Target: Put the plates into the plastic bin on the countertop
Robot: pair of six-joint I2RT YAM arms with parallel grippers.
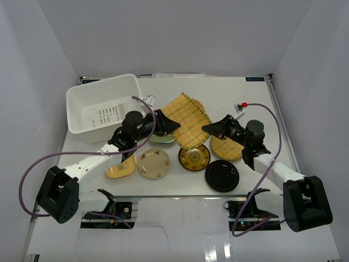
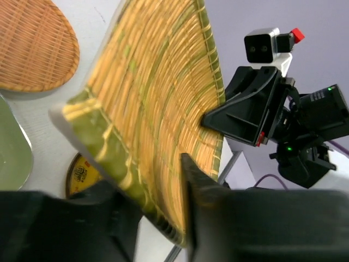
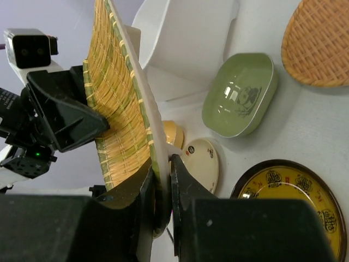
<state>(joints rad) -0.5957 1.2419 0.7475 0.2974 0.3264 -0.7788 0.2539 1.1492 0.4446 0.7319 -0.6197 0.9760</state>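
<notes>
A large squarish woven bamboo plate point(image 1: 188, 120) with a green rim hangs tilted above the countertop point(image 1: 283, 131), held from the right side. My left gripper point(image 1: 170, 124) is closing on its left edge; the left wrist view shows the weave point(image 2: 158, 98) between the jaws point(image 2: 158, 191). My right gripper point(image 1: 211, 129) is shut on its right edge point(image 3: 120, 109), the rim clamped between my fingers point(image 3: 162, 180). The white plastic bin point(image 1: 103, 106) stands at the back left. Below lie a green plate point(image 3: 240, 93), yellow plate point(image 1: 121, 168), cream plate point(image 1: 154, 163), gold-patterned dark plate point(image 1: 194, 158), black plate point(image 1: 222, 176) and a tan woven plate point(image 1: 226, 147).
Another tan woven plate point(image 1: 199, 105) peeks out behind the held one. Grey walls close in the back and both sides. Purple cables loop from both arms, one point(image 1: 143, 101) beside the bin. A metal rail point(image 1: 281, 117) runs along the right edge.
</notes>
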